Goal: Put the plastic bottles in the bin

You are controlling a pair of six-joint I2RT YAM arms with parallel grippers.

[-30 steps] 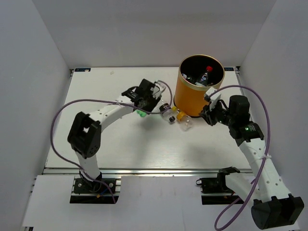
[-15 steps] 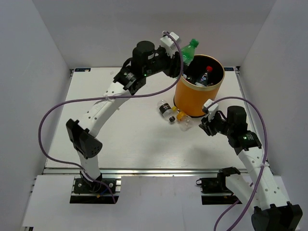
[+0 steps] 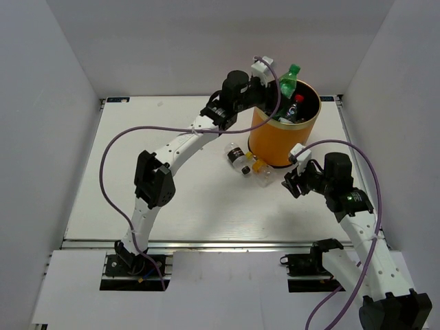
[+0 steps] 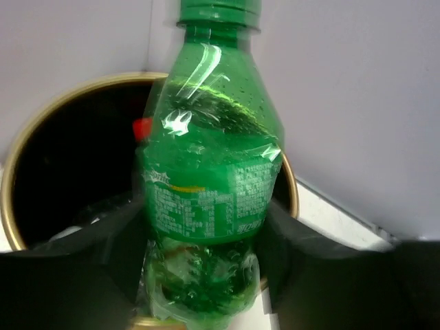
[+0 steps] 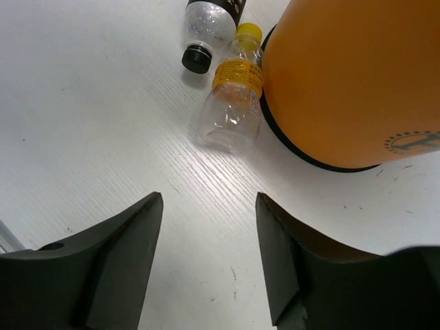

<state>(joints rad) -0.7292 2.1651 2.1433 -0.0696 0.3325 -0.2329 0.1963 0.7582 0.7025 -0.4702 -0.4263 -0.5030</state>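
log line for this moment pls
left hand: holds green bottle over bin | right hand: open, empty | not yet binned: yellow-cap bottle, black-cap bottle

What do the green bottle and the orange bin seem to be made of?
The green bottle: probably thin, glossy, translucent plastic; bright glints and crumpled creases near its base. The orange bin: smooth, slightly satin wall, black inside, thin brassy rim; painted metal or coated card, I cannot tell which.
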